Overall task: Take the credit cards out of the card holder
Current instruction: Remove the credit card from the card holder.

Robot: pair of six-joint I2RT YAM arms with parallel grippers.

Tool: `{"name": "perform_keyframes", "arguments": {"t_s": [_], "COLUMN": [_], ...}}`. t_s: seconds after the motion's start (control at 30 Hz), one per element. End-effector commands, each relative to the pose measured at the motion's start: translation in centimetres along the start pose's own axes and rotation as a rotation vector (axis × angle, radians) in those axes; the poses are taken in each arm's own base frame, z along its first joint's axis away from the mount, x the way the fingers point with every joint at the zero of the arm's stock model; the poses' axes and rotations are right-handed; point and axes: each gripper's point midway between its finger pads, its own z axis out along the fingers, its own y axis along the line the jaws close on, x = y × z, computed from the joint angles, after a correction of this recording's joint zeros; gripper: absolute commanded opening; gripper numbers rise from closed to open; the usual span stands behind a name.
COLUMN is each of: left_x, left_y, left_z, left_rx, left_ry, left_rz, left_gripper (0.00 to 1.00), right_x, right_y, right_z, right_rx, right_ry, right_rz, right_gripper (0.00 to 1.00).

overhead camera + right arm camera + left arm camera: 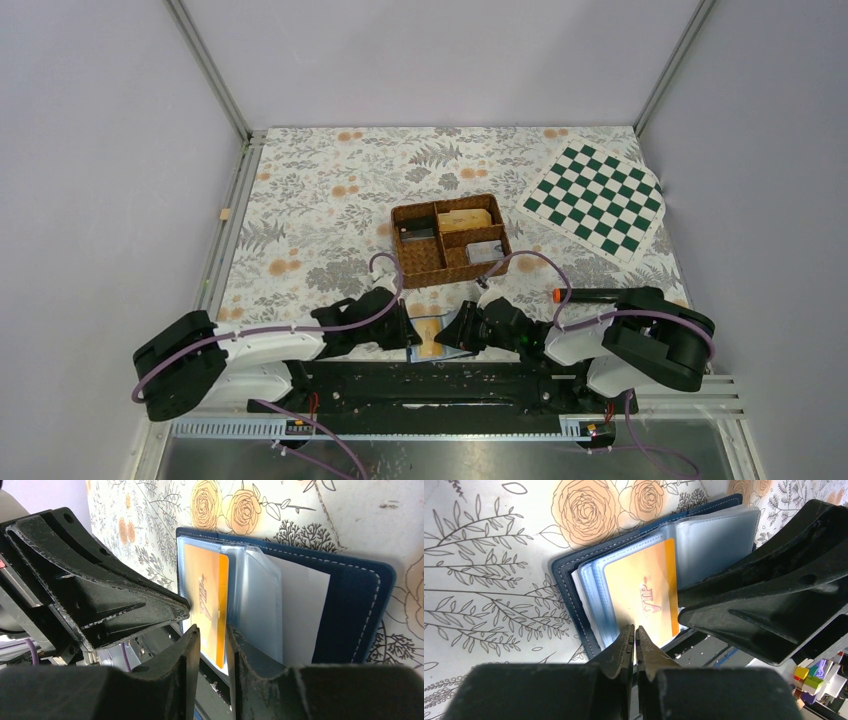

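Has left gripper (634, 631) pinched shut at near edge of open card holder (565, 587); has right gripper (214, 630) slightly ajar over orange card (202, 580), grip unclear.

Black-and-white arms (250, 350) — looping purple cables (530, 254).
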Motion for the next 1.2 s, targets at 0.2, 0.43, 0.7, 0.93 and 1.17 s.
{"name": "perform_keyframes", "arguments": {"t_s": [0.2, 0.43, 0.7, 0.93, 1.17], "left_x": [-0.1, 0.0, -0.8, -1.7, -1.1], "left_y": [-0.8, -0.9, -1.6, -0.5, 0.8], "left_z": [1.1, 1.2, 0.1, -1.7, -0.9], "left_rx": [0.024, 0.034, 0.034, -0.052, -0.096], "left_ry": [0.014, 0.013, -0.012, -0.047, -0.028], "left_rz": [-0.004, -0.005, 0.001, 0.019, 0.021], "left_gripper": [0.06, 0.06, 0.06, 0.03, 0.00], "right_x": [-0.5, -0.6, -0.7, -0.6, -0.6], "right_y": [1.4, 1.9, 1.5, 1.2, 1.4], "right_z": [0.2, 0.4, 0.4, 0.3, 0.5], "right_rx": [-0.050, -0.095, -0.122, -0.117, -0.118], "right_ry": [-0.010, -0.005, -0.009, -0.009, -0.003], "right_rz": [-0.006, 0.011, 0.043, 0.051, 0.049], "right_gripper": [0.33, 0.28, 0.26, 0.26, 0.28]}}
